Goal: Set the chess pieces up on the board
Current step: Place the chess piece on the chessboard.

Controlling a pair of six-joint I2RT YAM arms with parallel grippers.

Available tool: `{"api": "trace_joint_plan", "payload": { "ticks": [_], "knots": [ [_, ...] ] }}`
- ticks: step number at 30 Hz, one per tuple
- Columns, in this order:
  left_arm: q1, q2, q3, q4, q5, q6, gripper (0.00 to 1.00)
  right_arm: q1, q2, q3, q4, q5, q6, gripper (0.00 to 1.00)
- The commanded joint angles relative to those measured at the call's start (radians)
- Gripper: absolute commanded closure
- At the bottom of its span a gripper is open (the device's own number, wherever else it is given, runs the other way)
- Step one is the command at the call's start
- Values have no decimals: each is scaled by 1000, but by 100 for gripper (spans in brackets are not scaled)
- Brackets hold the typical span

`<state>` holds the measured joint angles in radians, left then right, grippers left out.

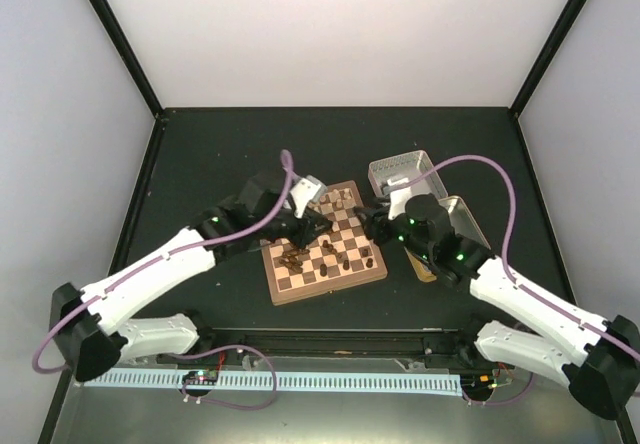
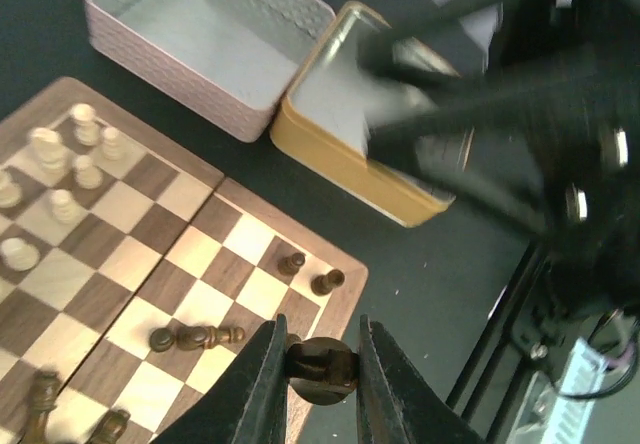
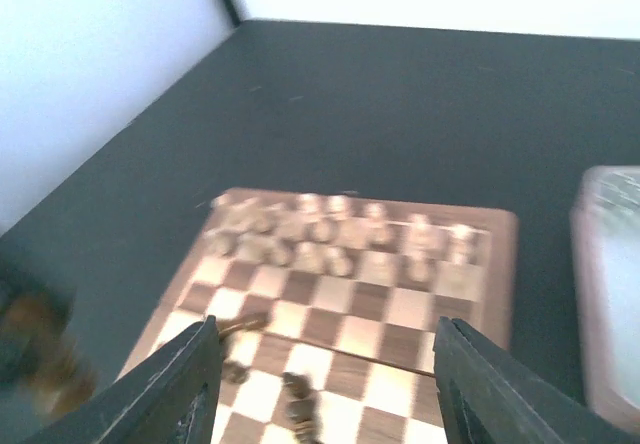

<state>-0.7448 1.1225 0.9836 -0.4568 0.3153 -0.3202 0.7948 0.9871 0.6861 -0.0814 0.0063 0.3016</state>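
"What's hard to make out?"

"The right wrist view is smeared, so the pale chess pieces (image 3: 330, 234) on the board's far rows can't be counted there. In the left wrist view the blurred right arm (image 2: 500, 114) covers part of the yellow tin (image 2: 340, 154)."

"And the pincers?"

"The left pincer (image 2: 313, 364) is narrow, gripping one dark piece (image 2: 320, 362) at the edge of the board (image 2: 250, 236). The right pincer (image 3: 325, 364) gapes wide above the board, holding nothing."

"Counts?"

"Two tins on the bench (image 1: 220, 154), with the pink tin (image 2: 200, 34) just beside the yellow one. The left wrist view shows seven pale men, a few dark ones upright and perhaps two toppled."
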Motion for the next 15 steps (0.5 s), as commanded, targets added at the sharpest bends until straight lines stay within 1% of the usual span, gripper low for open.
{"api": "trace_joint_plan", "payload": {
  "ticks": [1, 4, 7, 10, 15],
  "knots": [
    [-117, 86, 9, 53, -131, 144, 86, -87, -46, -19, -140, 215, 261, 41],
    [-178, 149, 15, 98, -136, 194, 86, -156, -71, -32, -209, 234, 365, 41],
    [-226, 244, 22, 138, -141, 229, 86, -223, -109, -54, -243, 227, 437, 41],
    [-269, 326, 39, 154, -160, 257, 86, -271, -156, -78, -243, 206, 466, 41],
    [-315, 460, 93, 134, -232, 285, 86, -308, -197, -103, -234, 188, 466, 40]
  ]
}}
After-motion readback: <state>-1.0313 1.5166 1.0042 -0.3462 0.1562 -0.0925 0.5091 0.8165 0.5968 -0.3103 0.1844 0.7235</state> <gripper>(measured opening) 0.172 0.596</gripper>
